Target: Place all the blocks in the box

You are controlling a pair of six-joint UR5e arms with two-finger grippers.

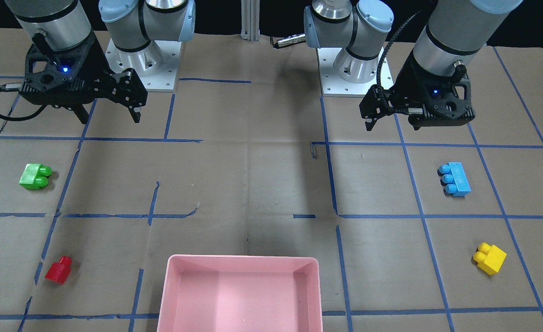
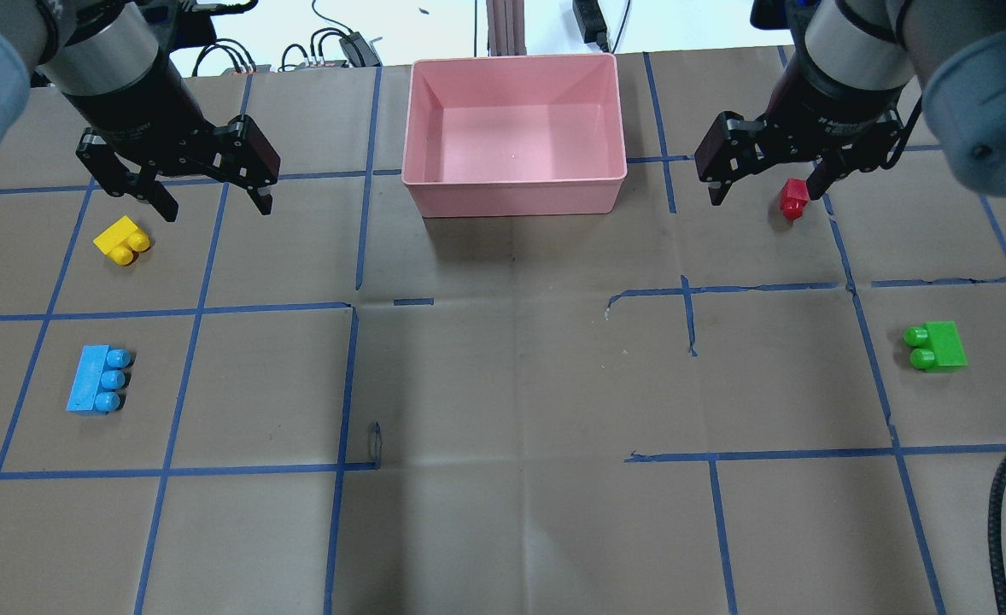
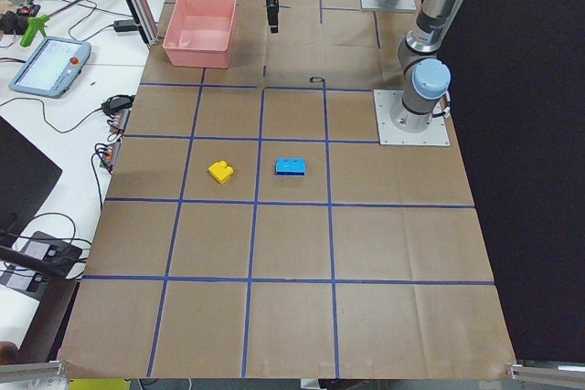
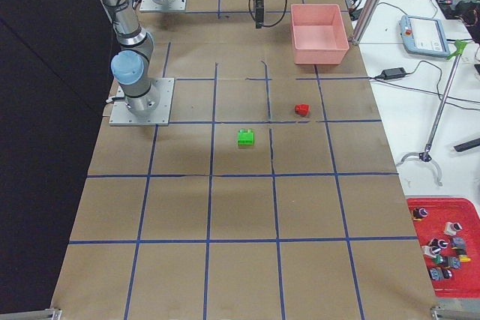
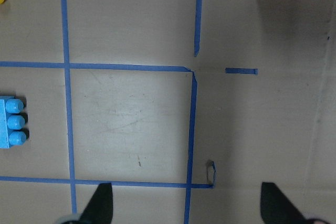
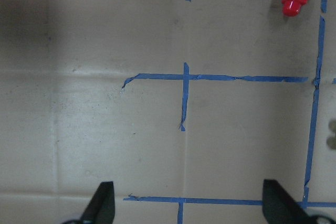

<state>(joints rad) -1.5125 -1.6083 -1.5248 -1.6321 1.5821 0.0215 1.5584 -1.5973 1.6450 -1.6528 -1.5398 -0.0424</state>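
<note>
My left fingers (image 2: pixel 260 192) and right fingers (image 2: pixel 715 190) gape wide, empty. The tiny red block (image 2: pixel 793 199) near the box (image 2: pixel 511 198) might skid if bumped.

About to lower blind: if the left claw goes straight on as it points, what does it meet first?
Probably only the paper-covered table, by a blue tape line; the wrist view shows no block ahead of the left claw. The light blue block lies off to one side.
</note>
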